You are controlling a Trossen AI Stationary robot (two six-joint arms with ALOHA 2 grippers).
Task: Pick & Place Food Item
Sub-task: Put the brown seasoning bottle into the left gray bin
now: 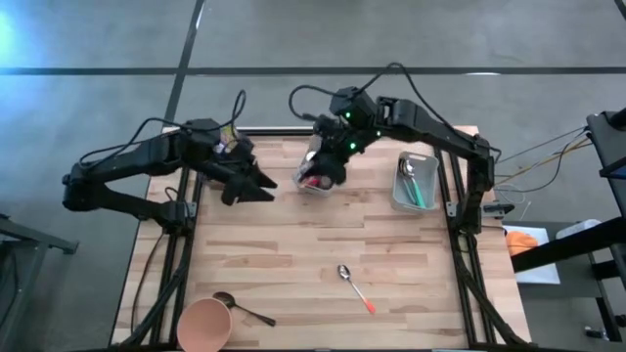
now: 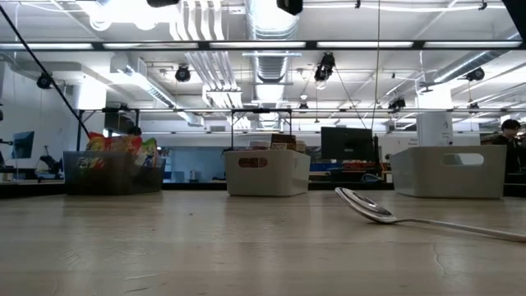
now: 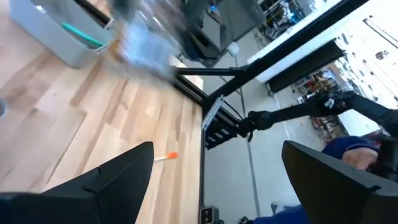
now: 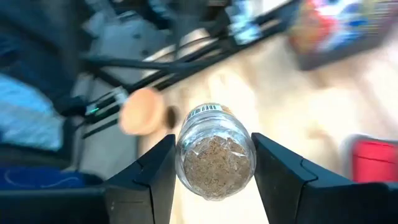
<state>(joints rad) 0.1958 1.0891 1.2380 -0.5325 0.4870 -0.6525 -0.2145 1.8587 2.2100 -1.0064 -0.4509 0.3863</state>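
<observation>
A clear jar (image 4: 215, 160) of brown crumbs with a barcode label is the food item, and my right gripper (image 4: 214, 168) is shut on it. In the high view that gripper (image 1: 325, 174) hangs over the white middle bin (image 1: 305, 186) at the table's far side, hiding the jar. My left gripper (image 1: 256, 183) is open just left of that bin, its fingers (image 3: 118, 180) wide apart with nothing between them. Neither gripper shows in the low view. My right gripper pinches the jar's round side wall (image 4: 181, 163) between its two fingers, one on each side. One round end of the jar faces the wrist camera, so the jar lies along the fingers. It is lifted clear of the table.
A dark bin of snack packets (image 1: 227, 142) stands at the far left, and a grey bin with utensils (image 1: 415, 182) at the far right. An orange-handled spoon (image 1: 354, 286) lies mid-table near the front. A pink cup (image 1: 203, 325) and a dark spoon (image 1: 242, 309) sit at the near left.
</observation>
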